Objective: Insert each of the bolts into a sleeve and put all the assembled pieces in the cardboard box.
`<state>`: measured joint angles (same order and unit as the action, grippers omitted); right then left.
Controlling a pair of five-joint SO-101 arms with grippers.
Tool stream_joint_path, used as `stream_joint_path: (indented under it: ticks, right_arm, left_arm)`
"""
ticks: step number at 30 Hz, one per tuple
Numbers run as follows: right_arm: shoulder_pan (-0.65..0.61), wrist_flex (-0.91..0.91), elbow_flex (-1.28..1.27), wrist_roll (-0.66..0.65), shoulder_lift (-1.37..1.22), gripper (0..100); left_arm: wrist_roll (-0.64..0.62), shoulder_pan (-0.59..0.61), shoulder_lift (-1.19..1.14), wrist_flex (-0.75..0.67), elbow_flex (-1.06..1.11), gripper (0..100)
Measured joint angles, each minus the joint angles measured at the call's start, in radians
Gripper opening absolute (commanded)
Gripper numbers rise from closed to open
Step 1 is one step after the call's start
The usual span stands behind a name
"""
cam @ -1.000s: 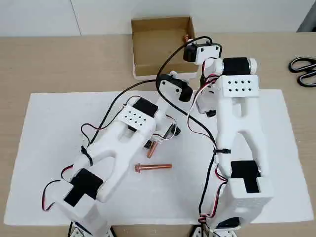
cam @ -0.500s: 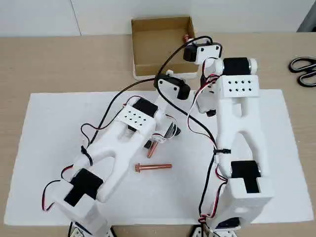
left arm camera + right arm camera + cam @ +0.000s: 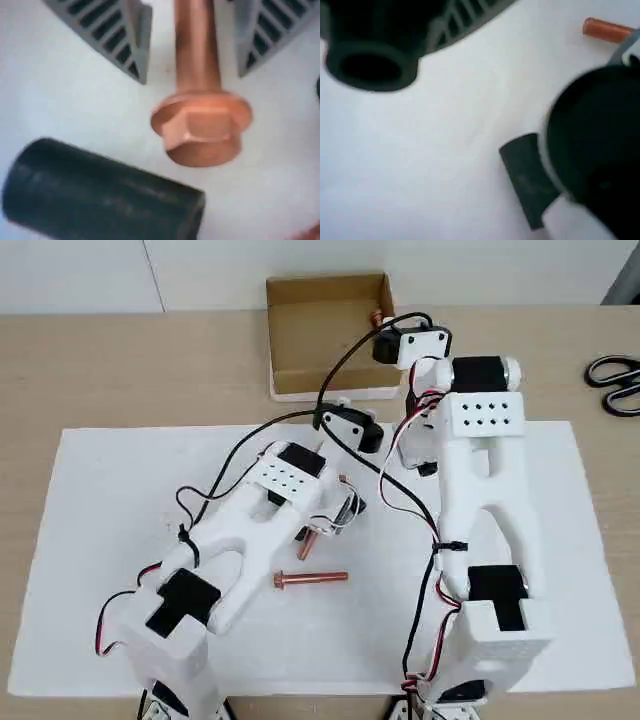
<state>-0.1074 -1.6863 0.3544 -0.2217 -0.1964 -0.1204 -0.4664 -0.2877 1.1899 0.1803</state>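
two arms (image 3: 250,530) (image 3: 485,490), one cardboard box (image 3: 330,282), two bolts (image 3: 310,579) (image 3: 308,542) and two sleeves (image 3: 300,533) (image 3: 428,469) on mat (image 3: 120,540)

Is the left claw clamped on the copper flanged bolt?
No: the grey ribbed fingers of the left claw stand clear of the copper flanged bolt, gaps both sides.

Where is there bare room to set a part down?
The white mat is bare from its left edge to the left arm, and the tabletop is bare left of the cardboard box. Crowded: between the arms, around the loose bolt and the second bolt at the left end effector.
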Motion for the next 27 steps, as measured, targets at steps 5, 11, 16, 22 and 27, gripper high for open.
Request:
stream_joint_path:
  ticks: [5, 11, 16, 22, 27]
  right_arm:
    - [0.0, 0.0, 0.0, 0.0, 0.0, 0.7]
    - [0.0, 0.0, 0.0, 0.0, 0.0, 0.7]
    - [0.0, 0.0, 0.0, 0.0, 0.0, 0.7]
    - [0.0, 0.0, 0.0, 0.0, 0.0, 0.7]
    - [0.0, 0.0, 0.0, 0.0, 0.0, 0.7]
  left_arm:
    - [-0.002, 0.0, 0.0, -0.017, 0.0, 11]
    - [-0.008, -0.003, -0.003, -0.017, 0.0, 3]
    - [-0.008, -0.002, -0.003, -0.035, -0.002, 1]
    - [-0.008, -0.002, -0.003, -0.035, -0.002, 1]
    - [-0.008, -0.002, -0.003, -0.035, -0.002, 1]
